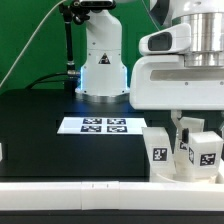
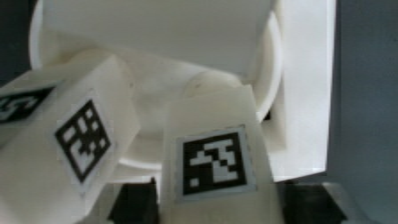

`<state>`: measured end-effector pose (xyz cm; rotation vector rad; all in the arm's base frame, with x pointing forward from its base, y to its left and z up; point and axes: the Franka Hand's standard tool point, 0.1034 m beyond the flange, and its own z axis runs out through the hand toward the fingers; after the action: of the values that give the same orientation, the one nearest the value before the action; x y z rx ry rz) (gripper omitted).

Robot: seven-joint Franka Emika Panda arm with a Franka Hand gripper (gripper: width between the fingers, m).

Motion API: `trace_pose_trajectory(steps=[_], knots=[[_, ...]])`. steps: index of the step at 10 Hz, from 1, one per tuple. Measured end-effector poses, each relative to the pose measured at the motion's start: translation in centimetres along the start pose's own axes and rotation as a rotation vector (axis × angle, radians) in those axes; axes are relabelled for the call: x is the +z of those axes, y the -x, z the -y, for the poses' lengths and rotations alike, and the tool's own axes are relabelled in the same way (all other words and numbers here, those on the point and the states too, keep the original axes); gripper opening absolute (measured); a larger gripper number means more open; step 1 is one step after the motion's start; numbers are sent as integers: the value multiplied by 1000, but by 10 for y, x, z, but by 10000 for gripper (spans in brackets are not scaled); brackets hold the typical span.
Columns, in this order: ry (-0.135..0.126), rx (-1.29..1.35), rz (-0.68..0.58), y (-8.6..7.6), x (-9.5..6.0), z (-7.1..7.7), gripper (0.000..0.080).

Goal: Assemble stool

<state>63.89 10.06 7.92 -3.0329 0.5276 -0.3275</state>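
Plainly blocky white tagged leg [image 2: 169,140], round seat [image 2: 294,70]

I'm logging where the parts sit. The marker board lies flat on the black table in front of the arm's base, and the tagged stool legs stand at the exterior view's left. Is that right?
Not quite: the tagged stool legs stand at the exterior view's right, not its left, beneath the gripper. The exterior view shows this. The marker board does lie flat on the black table in front of the arm's base.
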Motion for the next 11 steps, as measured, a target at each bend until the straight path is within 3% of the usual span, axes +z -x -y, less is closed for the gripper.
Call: trace_pose_trajectory(steps=[6,8,11], knots=[[-10,744,6,7,-1,3,343],[-32,921,26,4,-1,1,343],[-37,1116,35,4,-2,2,343]])
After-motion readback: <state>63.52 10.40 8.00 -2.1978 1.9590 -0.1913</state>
